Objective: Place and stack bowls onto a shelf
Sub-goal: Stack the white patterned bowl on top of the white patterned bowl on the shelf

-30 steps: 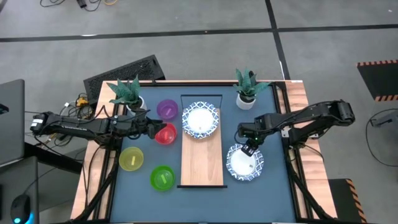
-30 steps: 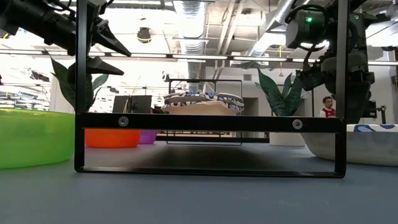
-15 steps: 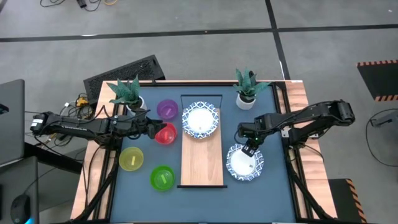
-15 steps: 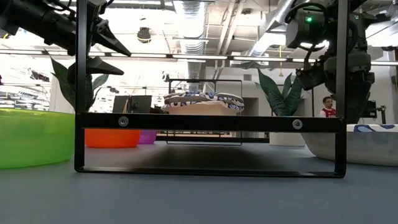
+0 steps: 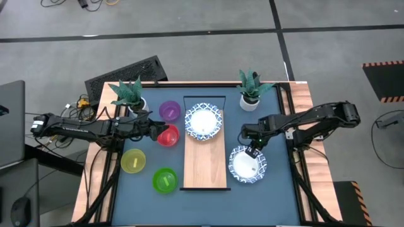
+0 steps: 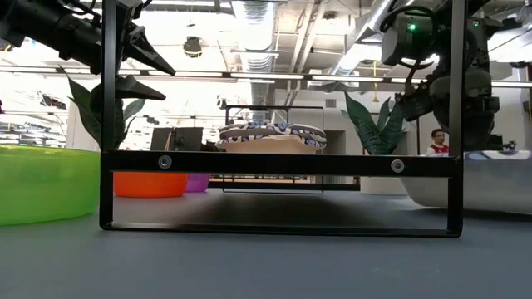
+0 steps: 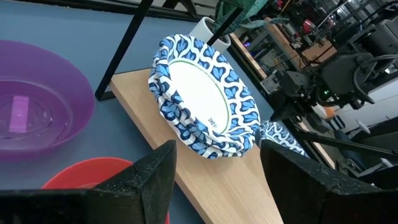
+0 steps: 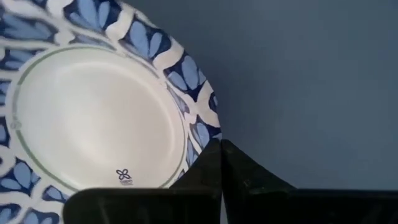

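Blue tabletop (image 5: 208,195) taken as landmark: two potted plants (image 5: 129,94) (image 5: 251,87) set at its far corners, black keyboard (image 5: 126,70) lying beyond its far-left edge, laptop (image 5: 11,123) seen off its left side.

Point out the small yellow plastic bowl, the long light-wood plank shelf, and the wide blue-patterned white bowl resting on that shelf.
Small yellow plastic bowl (image 5: 133,161), high view, inside centre.
Long light-wood plank shelf (image 5: 205,165), high view, bare middle.
Wide blue-patterned white bowl on the shelf (image 7: 199,102), left wrist view, white inside.

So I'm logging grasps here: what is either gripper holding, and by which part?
The right gripper is shut on the rim of the white bowl beside the shelf. The left gripper holds nothing.
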